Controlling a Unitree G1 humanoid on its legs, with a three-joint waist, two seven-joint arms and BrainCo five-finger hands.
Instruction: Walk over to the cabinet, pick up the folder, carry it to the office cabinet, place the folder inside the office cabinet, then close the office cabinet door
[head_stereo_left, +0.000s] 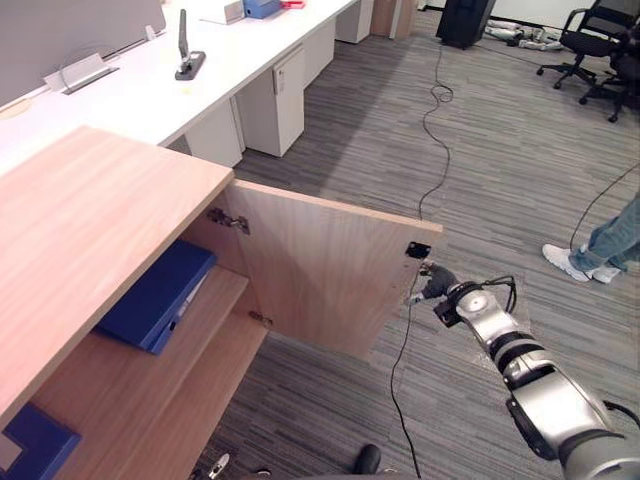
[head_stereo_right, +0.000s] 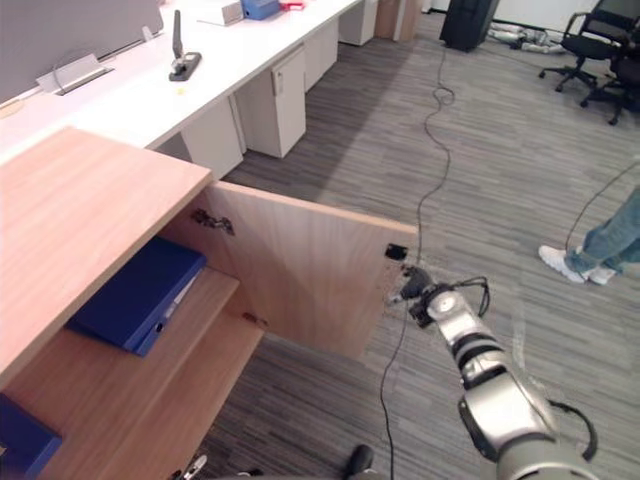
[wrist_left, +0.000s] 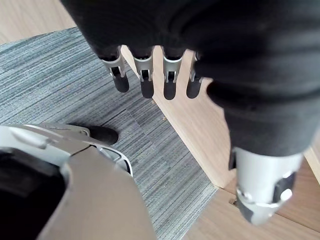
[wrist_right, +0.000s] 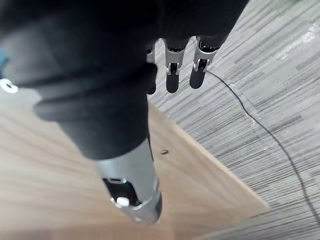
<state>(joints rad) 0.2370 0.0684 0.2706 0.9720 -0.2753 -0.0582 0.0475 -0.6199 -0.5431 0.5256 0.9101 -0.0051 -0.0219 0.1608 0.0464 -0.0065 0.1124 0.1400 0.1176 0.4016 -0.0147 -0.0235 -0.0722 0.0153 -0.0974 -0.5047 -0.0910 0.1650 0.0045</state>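
Observation:
The blue folder lies flat on the upper shelf inside the wooden office cabinet. The cabinet door stands swung wide open over the carpet. My right hand is at the door's free outer edge, by a small black catch, with its fingers straight along the door's panel; it holds nothing. My left hand hangs open and empty above the carpet beside the cabinet's lower wooden edge.
A second blue item sits on the upper shelf at the near left. A long white desk with drawer units runs behind the cabinet. Office chairs stand far right; a person's leg and shoe are at the right.

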